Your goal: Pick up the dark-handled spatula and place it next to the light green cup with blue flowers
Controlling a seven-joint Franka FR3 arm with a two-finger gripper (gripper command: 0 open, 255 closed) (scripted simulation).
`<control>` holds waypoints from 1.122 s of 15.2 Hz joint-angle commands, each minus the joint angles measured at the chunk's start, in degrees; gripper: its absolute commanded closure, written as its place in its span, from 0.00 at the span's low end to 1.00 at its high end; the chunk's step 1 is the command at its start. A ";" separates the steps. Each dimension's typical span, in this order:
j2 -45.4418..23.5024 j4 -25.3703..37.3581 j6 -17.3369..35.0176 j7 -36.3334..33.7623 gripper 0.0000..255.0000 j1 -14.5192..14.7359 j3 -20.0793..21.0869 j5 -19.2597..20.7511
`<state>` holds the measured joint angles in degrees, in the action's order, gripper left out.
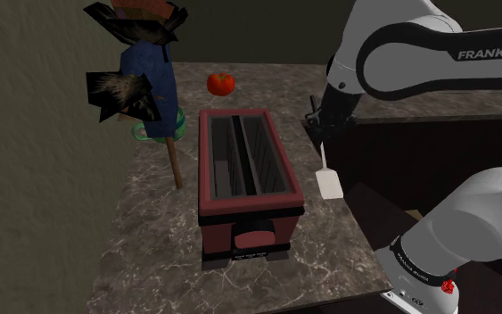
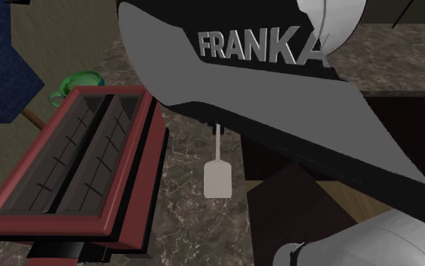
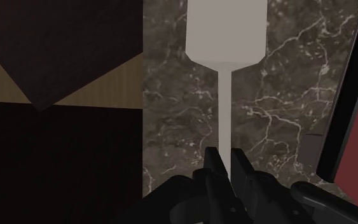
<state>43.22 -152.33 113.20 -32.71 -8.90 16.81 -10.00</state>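
You are seeing the spatula (image 1: 329, 181) (image 2: 219, 177) (image 3: 225, 38) hanging blade-down, its pale flat blade and thin stem pointing at the marbled desk (image 1: 151, 223), its upper end sitting clasped in the tool (image 3: 225, 156). The cup (image 2: 82, 78), green and partly hidden, is standing well apart from it.

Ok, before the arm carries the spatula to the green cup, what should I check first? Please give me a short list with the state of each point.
1. Grip: the gripper is shut on the thin stem of the spatula: ok.
2. Blade lifted off the counter: cannot tell.
3. Straight path to the cup: not ok, the red toaster stands between.
4. Cup found: ok, beyond the toaster, partly behind a blue object.
5. Free spot beside the cup: cannot tell, that area is partly hidden.
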 commanded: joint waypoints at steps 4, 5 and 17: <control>0.62 3.38 -4.03 0.08 1.00 -0.27 -0.71 0.59; 0.71 4.10 -4.83 0.09 1.00 -0.32 -0.84 0.70; -18.46 21.18 -2.13 -9.91 1.00 -1.92 8.67 1.76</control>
<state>27.23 -133.01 110.43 -41.26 -10.54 24.26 -8.65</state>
